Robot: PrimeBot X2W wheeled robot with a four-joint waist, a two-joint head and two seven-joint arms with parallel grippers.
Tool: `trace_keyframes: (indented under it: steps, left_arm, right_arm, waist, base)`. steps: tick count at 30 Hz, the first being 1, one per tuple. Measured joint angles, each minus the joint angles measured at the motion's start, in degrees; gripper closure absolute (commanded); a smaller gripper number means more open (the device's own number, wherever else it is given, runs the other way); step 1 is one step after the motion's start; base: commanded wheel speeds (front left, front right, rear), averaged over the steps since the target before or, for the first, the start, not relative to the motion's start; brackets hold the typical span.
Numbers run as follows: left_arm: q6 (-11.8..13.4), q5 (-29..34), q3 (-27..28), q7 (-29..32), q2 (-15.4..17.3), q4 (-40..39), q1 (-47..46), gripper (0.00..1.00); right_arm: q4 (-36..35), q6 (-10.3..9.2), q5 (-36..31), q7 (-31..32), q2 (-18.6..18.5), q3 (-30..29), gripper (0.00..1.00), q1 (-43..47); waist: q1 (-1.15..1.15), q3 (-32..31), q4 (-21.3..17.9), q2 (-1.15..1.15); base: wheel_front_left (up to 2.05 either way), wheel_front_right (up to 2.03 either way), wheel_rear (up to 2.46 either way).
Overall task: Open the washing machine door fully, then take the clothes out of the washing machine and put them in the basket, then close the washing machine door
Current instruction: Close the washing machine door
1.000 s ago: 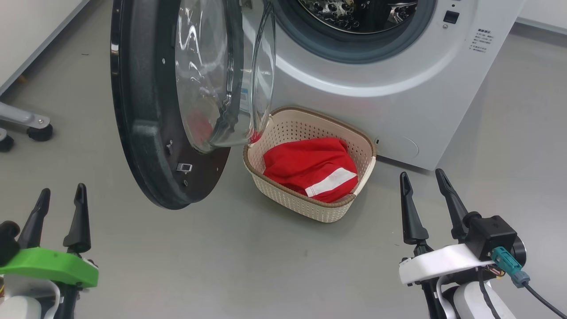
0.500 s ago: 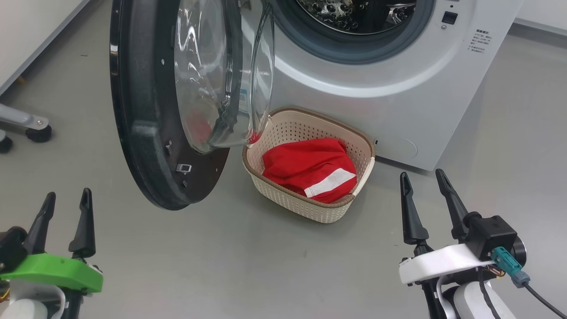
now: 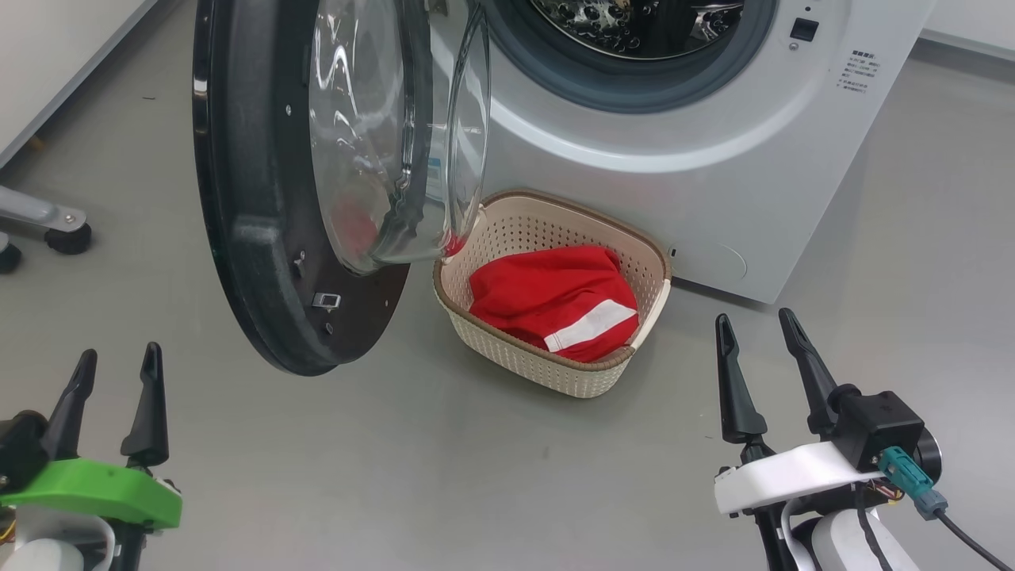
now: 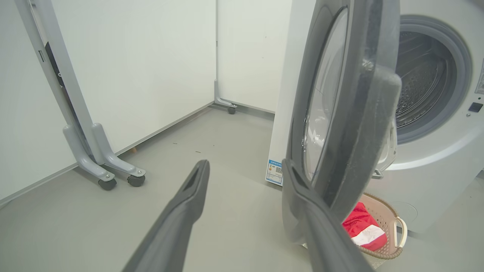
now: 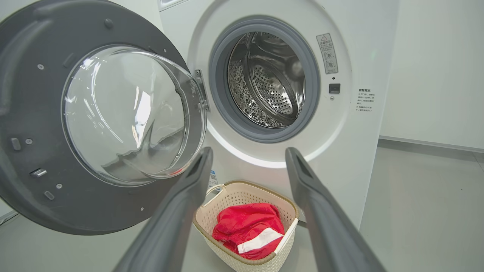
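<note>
Currently: washing machine door (image 3: 262, 198) stands swung wide at 10 o'clock in the head view, its glass bowl turned toward the washing machine (image 3: 698, 135) at 1 o'clock. Drum (image 5: 264, 87) reads as bare steel in the right wrist view; no cloth seen in it.

Clothes (image 3: 555, 305), red with a white stripe, lie bunched inside the basket (image 3: 547, 369). It sits on the floor near centre, just in front of the machine. I judge it was placed there so a garment travels only a short way from the drum.

Left fingers (image 3: 147, 404) at 8 o'clock: apart, nothing between them, clear of the door's lower rim. Right fingers (image 3: 733, 388) at 4 o'clock: likewise apart and empty, pointing toward the machine front.

Judgement: unloading looks finished and the door is not yet closed. The left fingers sit on the door's outer side, which suits pushing it round toward 1 o'clock.

Risk: the glass bowl overlaps the basket's 10 o'clock corner in the head view. Whether it would clip the rim on the swing I cannot tell.
</note>
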Motion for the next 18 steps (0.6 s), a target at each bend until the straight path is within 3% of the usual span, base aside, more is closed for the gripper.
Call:
trace_keyframes:
  steps: [14, 15, 16, 17, 18]
  left_arm:
    - [0.0, -0.6, -0.8, -0.6, 0.5, 0.7, 0.0, 0.00]
    - [0.0, -0.6, -0.8, -0.6, 0.6, 0.7, -0.1, 0.16]
    - [0.0, -0.6, -0.9, -0.9, 0.6, 0.9, -0.1, 0.63]
    - [0.0, -0.6, -0.9, -1.0, 0.8, 0.9, -0.1, 1.00]
    - [0.0, -0.5, -0.8, -1.0, 1.0, 1.0, -0.1, 1.00]
  right_arm:
    - [0.0, -0.01, 0.0, 0.0, 0.0, 0.0, 0.00, 0.0]
    - [0.0, -0.01, 0.0, 0.0, 0.0, 0.0, 0.00, 0.0]
    - [0.0, -0.25, 0.0, 0.0, 0.0, 0.0, 0.00, 0.0]
    - [0.0, -0.40, 0.0, 0.0, 0.0, 0.0, 0.00, 0.0]
    - [0.0, -0.41, 0.0, 0.0, 0.0, 0.0, 0.00, 0.0]
  waist:
    - [0.00, 0.2, -0.1, 0.00]
    - [0.00, 0.3, -0.2, 0.00]
    - [0.00, 0.3, -0.2, 0.00]
    - [0.00, 0.3, -0.2, 0.00]
    - [0.00, 0.3, -0.2, 0.00]
  base:
    - [0.00, 0.00, 0.00]
    - [0.00, 0.00, 0.00]
    - [0.00, 0.00, 0.00]
    - [0.00, 0.00, 0.00]
    - [0.00, 0.00, 0.00]
